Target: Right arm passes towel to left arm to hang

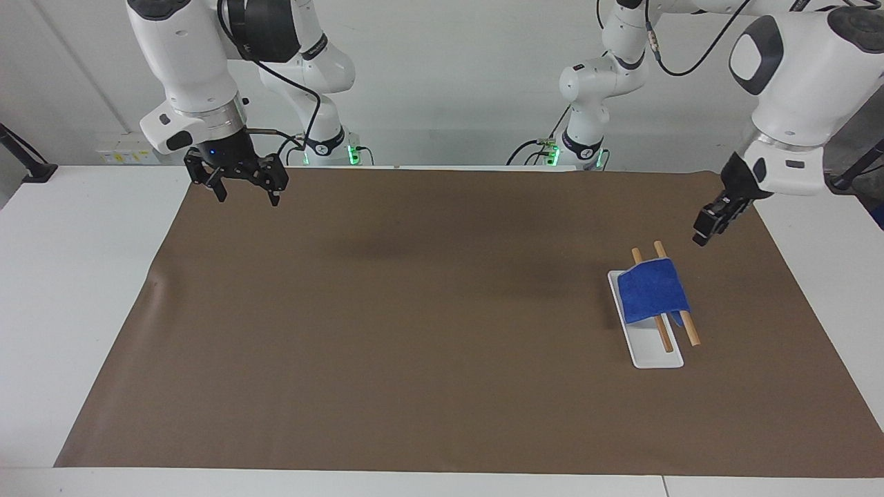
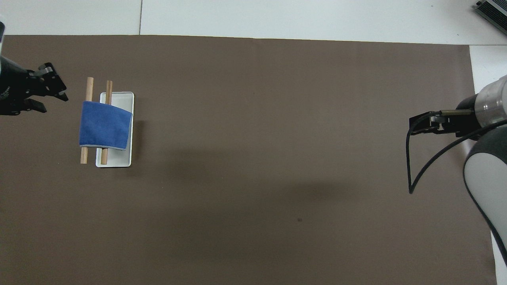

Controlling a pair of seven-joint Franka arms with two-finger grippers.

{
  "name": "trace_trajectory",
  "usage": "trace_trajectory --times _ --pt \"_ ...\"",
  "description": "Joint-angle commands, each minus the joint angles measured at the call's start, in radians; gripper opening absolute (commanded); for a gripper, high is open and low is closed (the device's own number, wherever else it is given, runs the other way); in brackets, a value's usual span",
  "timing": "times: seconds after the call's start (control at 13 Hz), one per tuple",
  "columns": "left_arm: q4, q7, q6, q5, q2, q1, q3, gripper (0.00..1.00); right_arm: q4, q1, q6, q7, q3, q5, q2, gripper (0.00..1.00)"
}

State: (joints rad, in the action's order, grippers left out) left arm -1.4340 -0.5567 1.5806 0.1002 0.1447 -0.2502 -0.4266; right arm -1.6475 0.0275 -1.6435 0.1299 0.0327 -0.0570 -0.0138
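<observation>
The blue towel hangs draped over two wooden rods, one lying along a white tray and the other beside it, toward the left arm's end of the table. My left gripper hovers over the mat beside the rods, clear of the towel, with its fingers apart and nothing between them. My right gripper, with its blue light on, hangs open and empty over the mat's edge at the right arm's end.
A brown mat covers most of the white table. A black cable loops off the right wrist. A black clamp sits at the table's edge by the right arm.
</observation>
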Motion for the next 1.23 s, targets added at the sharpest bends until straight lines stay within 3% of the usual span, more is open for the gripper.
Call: trace_trajectory --times 0.0,0.15,0.39,0.77,0.93,1.0,1.16 --pt "0.014 0.106 -0.085 0.023 -0.007 0.005 -0.05 0.5 -0.012 -0.012 0.013 -0.01 0.009 0.022 -0.017 1.0" --pt "0.012 0.106 -0.1 0.019 -0.017 0.005 -0.11 0.5 -0.012 -0.012 0.011 0.02 0.007 0.049 -0.017 1.0" --pt "-0.008 0.177 -0.093 0.016 -0.059 -0.017 -0.103 0.51 -0.014 -0.014 0.011 0.031 0.007 0.055 -0.017 1.0" --pt "-0.091 0.507 -0.058 0.018 -0.095 -0.19 -0.08 0.51 -0.012 -0.012 0.007 0.028 0.007 0.055 -0.017 1.0" --pt "-0.118 0.511 -0.04 0.016 -0.111 -0.21 -0.08 0.52 -0.012 -0.014 0.008 0.027 0.007 0.055 -0.017 1.0" --pt "-0.118 0.508 -0.044 0.018 -0.111 -0.209 -0.08 0.57 -0.012 -0.017 0.011 0.027 0.006 0.055 -0.017 1.0" --pt "-0.12 0.506 -0.048 0.016 -0.115 -0.196 -0.081 0.9 -0.014 -0.015 0.02 0.02 0.007 0.055 -0.017 1.0"
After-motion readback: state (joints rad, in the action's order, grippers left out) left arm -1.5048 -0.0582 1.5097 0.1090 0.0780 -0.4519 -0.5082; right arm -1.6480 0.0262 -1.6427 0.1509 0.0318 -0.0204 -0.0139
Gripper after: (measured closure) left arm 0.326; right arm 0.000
